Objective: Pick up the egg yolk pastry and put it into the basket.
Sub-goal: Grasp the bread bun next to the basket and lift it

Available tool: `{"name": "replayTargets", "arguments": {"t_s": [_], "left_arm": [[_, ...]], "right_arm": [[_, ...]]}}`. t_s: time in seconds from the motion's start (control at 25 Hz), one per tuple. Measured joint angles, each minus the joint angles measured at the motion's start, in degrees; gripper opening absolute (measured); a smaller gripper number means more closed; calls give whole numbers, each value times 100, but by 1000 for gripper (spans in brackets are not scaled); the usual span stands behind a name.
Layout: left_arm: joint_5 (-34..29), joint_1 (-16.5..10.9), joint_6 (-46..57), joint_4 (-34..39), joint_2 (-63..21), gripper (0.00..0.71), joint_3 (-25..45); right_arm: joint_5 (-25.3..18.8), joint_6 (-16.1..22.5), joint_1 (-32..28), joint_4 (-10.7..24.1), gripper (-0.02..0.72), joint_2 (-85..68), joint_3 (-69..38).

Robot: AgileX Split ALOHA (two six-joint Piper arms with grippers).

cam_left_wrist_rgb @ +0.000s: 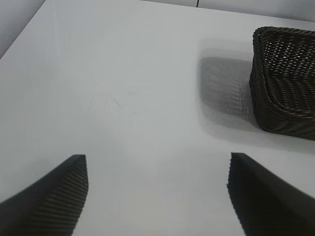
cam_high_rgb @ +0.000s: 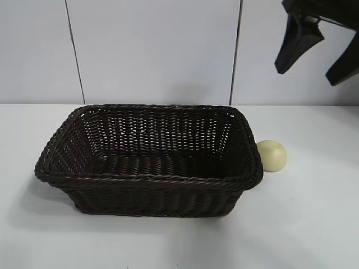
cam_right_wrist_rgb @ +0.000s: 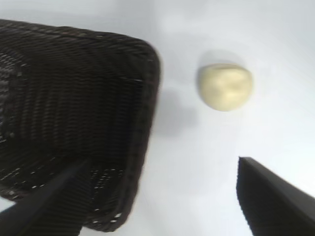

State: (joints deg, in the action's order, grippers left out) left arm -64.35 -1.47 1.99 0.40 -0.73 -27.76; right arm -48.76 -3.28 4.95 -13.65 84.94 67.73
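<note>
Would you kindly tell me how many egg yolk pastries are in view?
1: the egg yolk pastry sits on the table just outside the basket, at its right end. None shows inside it.

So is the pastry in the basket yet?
No, out. The egg yolk pastry sits on the table beside the basket, whose inside is empty.

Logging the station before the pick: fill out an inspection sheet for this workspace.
Surface: white table, bare apart from the job's things.
Job's things: egg yolk pastry on the table beside the basket, outside it; nothing seen inside the basket.
Clutter: nothing seen.
Grippers: right gripper open, raised above the pastry, holding nothing; left gripper open over bare table, away from the basket.
Cables: nothing seen.
Surroundings: pale panelled wall behind.
</note>
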Motion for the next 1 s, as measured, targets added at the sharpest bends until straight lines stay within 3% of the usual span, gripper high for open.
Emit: {"name": "replayTargets", "arguments": {"t_s": [0.24, 0.4, 0.56, 1.0], "left_arm": [[0, 0, 0, 0, 0, 571, 0], [0, 0, 5, 0, 0, 571, 0], [0, 0, 5, 0, 0, 571, 0], [0, 0, 5, 0, 0, 571, 0]], "right_arm": [[-96, -416, -796, -212, 559, 0, 0], [-96, -504, -874, -346, 557, 65, 0], [-86, -735, -874, -702, 557, 486, 23], [662, -1056, -874, -1494, 557, 1988, 23]]}}
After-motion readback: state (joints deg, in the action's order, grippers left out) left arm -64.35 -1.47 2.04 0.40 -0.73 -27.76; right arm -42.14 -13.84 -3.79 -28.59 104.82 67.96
